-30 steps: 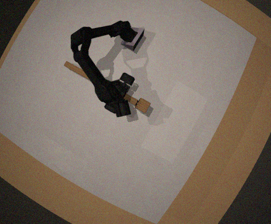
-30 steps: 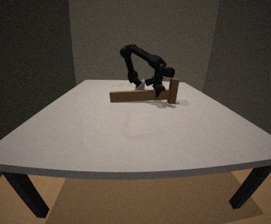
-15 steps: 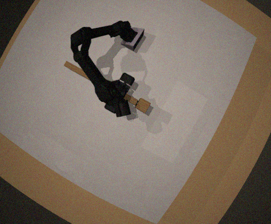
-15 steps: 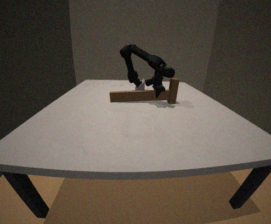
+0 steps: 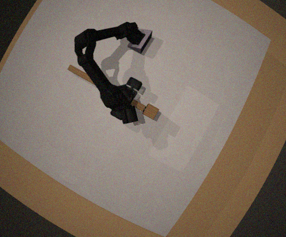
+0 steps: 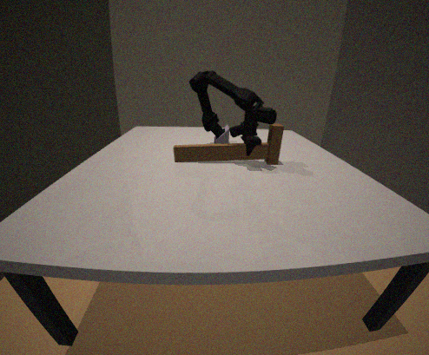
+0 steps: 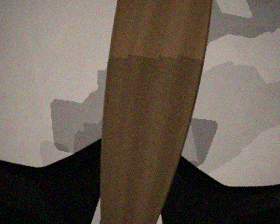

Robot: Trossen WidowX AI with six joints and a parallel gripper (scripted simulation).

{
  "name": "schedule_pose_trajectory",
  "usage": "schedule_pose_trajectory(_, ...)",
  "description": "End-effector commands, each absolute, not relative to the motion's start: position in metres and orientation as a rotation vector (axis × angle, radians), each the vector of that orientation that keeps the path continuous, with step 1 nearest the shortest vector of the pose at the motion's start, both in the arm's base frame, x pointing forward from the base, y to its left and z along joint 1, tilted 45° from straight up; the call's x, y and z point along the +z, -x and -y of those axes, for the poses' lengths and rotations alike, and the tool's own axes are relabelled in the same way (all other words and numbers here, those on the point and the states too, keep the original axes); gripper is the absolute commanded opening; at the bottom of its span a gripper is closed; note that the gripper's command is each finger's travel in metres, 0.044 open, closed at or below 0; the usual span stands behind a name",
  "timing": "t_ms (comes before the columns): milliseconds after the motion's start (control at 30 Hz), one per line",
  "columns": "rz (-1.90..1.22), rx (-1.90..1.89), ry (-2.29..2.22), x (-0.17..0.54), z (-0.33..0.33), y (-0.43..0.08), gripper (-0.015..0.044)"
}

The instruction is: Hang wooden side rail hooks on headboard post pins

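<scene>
The wooden side rail (image 5: 79, 72) (image 6: 212, 153) (image 7: 150, 100) is long and lies almost level. Its far end is at or very near the table; its other end looks slightly raised and is right beside the post. The upright headboard post (image 5: 151, 112) (image 6: 275, 144) stands on the table. A thin dark line shows between rail and post in the top view; the hooks, pins and slot cannot be made out. My gripper (image 5: 132, 101) (image 6: 251, 147) (image 7: 135, 141) is shut on the rail near its post end, with one finger on each side.
The arm's base sits on a pale mount (image 5: 146, 41) (image 6: 222, 137) behind the rail. The arm arches over the rail's middle in the top view. The grey-white table (image 5: 86, 163) (image 6: 194, 226) carries them all, and shadows fall around the post.
</scene>
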State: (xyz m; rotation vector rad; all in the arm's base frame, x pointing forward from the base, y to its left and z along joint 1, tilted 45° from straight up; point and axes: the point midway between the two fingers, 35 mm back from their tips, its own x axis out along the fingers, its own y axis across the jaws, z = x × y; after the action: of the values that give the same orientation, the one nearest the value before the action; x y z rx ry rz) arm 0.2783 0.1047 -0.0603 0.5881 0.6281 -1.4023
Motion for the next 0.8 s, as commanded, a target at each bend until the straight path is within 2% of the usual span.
schedule_pose_trajectory(0,-0.635,-1.4,-0.592,-0.0616,-0.1053,-0.2783,0.0)
schedule_pose_trajectory(567,-0.635,-1.4,-0.592,-0.0635,-0.1034,-0.2785,0.0)
schedule_pose_trajectory(767,-0.63,-1.402,-0.587,-0.0617,-0.1036,-0.2778,0.0157)
